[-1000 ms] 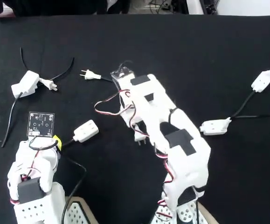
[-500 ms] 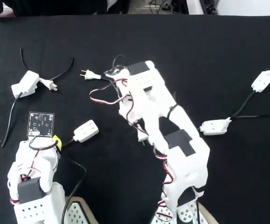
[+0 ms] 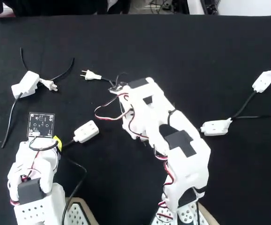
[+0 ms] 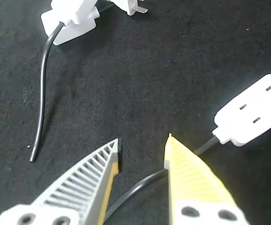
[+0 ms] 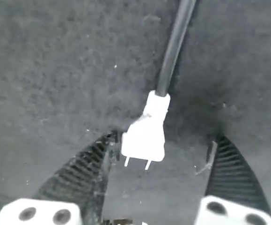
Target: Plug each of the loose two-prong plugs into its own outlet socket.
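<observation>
My right gripper [image 5: 162,143] is open and low over the black table, and a white two-prong plug [image 5: 144,136] lies flat between its fingers, nearer one finger [image 5: 81,180]. The plug's black cable [image 5: 172,51] runs away from it. In the high view the right arm [image 3: 158,122] covers that plug. My left gripper [image 4: 142,140] is open at the near left, with a black cable [image 4: 135,187] passing between its fingers. That cable leads to a white outlet socket [image 4: 254,112] [image 3: 86,131]. Another loose plug [image 3: 91,75] lies beyond the right arm.
At the far left, a white socket block [image 3: 26,84] [image 4: 72,18] has a plug [image 3: 48,84] lying beside it. Two more white sockets [image 3: 216,126] [image 3: 262,80] on black cables sit at the right. The table's far half has free room.
The right arm has folded down and back over the plug in the middle of the table, now hiding it in the high view. The left arm has not moved.
</observation>
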You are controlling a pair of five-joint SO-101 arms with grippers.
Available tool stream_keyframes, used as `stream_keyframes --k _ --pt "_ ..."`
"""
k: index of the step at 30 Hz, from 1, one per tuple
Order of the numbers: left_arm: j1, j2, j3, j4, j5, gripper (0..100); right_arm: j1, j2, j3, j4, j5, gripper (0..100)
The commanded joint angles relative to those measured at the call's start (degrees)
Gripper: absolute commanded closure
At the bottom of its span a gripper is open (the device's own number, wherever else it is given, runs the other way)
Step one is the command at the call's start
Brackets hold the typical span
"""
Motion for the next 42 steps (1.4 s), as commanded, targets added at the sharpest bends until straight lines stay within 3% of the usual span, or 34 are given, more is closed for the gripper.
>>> stream_keyframes --k 1,7,15,22,27,42 --pt "0.66 0.0 -0.4 -0.88 0.26 83 -0.7 -0.31 -0.04 -0.88 0.09 70.6" --pt "0.66 0.0 -0.4 -0.88 0.26 83 -0.88 -0.66 -3.82 2.64 0.35 80.7" --pt "0.66 0.0 -0.4 -0.88 0.35 83 -2.73 -0.22 -16.22 12.04 -2.29 76.0" --pt "0.48 0.0 -0.48 -0.88 0.35 83 -1.23 1.01 -12.26 10.11 -1.41 76.7" --pt "0.48 0.0 -0.48 -0.88 0.35 83 0.79 1.8 -8.48 3.08 1.41 89.8" --pt "0.48 0.0 -0.48 -0.88 0.35 83 2.29 1.8 -8.31 7.47 3.08 88.9"
